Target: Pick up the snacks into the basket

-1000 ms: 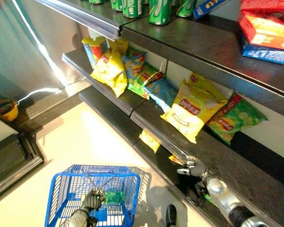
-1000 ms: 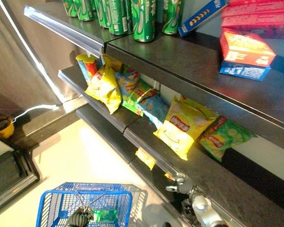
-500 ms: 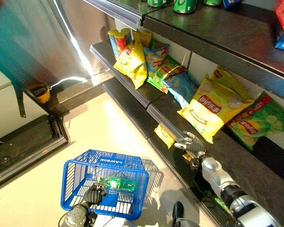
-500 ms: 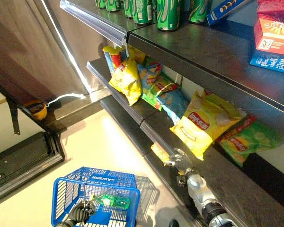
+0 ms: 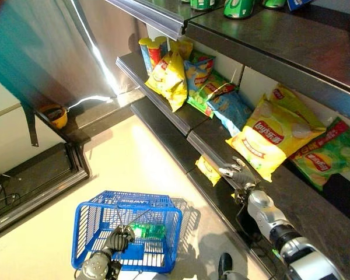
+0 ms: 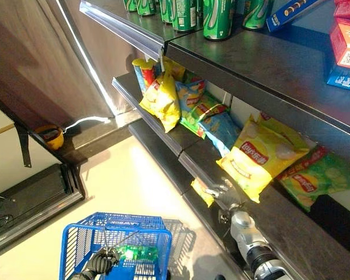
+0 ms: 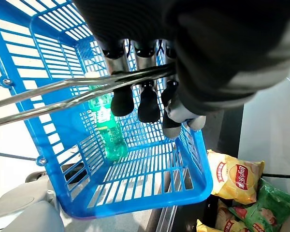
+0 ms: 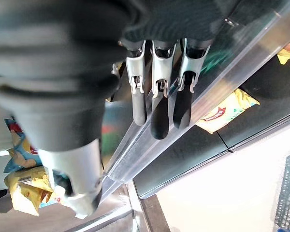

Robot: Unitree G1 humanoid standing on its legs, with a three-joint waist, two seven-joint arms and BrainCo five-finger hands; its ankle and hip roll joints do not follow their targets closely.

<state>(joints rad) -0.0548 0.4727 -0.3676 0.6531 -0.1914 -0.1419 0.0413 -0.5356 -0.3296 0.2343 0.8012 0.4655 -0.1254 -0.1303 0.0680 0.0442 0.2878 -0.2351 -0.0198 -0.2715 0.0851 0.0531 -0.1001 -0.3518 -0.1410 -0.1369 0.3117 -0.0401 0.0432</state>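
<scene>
1. Left hand (image 7: 150,72): at the near left, over the blue basket (image 5: 157,252). Its fingers (image 7: 122,101) are curled round the basket's two wire handles (image 7: 63,94) and clamp them.
2. Basket: hangs from the left hand above the pale floor (image 5: 122,169). A green bottle (image 7: 106,130) lies on its slatted bottom.
3. Right hand (image 5: 240,177): at the front edge of the middle shelf (image 5: 207,137), to the right of the basket. Its fingers (image 8: 157,106) are straight and slightly apart, holding nothing; the tips lie along the shelf's clear edge strip (image 8: 217,72), though contact cannot be told.
4. Yellow bag (image 5: 267,140): the nearest snack, lying on the middle shelf just beyond the right hand, apart from the fingertips.
5. Green bag (image 5: 329,157): on the same shelf, to the right of the yellow bag and partly behind it.
6. Far bags (image 5: 189,79): a cluster of yellow, green and blue packets further left along the shelf, with two upright tubes (image 5: 150,51) at the far end.
7. Small yellow packet (image 5: 208,170): on the lower shelf, below the shelf edge and left of the right hand.
8. Top shelf (image 6: 268,64): carries green cans (image 6: 217,17) and a red-and-blue box (image 6: 345,49).
</scene>
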